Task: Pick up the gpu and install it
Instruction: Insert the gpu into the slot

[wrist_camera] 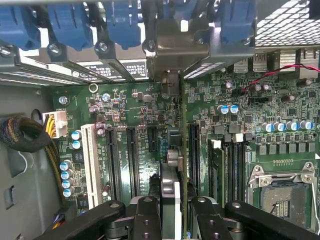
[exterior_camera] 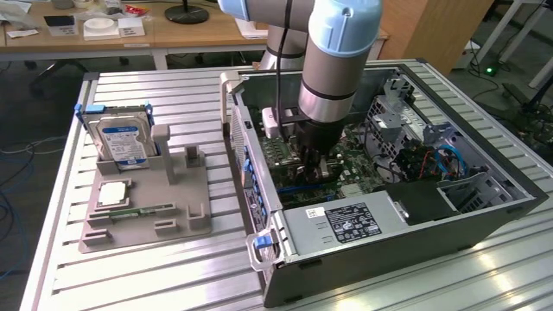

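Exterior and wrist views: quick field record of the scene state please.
arm: reaches down into the open computer case
pincer: opening around the gpu, low over the motherboard
gpu: edge-on between the fingers, lined up along the expansion slots; whether it is seated cannot be told
cpu socket: open, no chip in it
parts holder: on the table, at the exterior view's left of the case
hard drive: standing upright in the holder
memory stick: standing on its long edge in the holder
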`<state>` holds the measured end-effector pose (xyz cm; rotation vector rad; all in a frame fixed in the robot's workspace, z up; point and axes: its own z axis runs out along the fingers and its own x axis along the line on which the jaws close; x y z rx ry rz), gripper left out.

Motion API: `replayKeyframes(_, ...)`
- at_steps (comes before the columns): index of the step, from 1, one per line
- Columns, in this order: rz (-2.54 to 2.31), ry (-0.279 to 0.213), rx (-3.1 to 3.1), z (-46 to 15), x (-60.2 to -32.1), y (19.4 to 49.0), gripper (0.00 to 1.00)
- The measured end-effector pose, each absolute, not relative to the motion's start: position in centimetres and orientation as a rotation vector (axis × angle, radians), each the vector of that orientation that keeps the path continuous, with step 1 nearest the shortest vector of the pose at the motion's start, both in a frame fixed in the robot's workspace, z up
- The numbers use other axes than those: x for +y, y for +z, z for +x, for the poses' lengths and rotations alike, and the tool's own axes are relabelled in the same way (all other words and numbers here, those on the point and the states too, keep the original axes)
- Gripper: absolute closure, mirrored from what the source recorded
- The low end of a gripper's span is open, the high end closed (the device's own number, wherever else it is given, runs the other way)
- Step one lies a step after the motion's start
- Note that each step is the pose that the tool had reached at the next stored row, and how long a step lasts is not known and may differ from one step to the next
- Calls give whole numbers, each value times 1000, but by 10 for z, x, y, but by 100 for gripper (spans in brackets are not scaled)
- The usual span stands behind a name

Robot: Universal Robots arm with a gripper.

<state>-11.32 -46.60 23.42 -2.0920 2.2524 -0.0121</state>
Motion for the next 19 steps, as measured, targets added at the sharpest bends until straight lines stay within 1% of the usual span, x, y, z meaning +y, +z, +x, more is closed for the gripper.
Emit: replayKeyframes(19, -2097, -12, 2247, -113, -463, 234, 72)
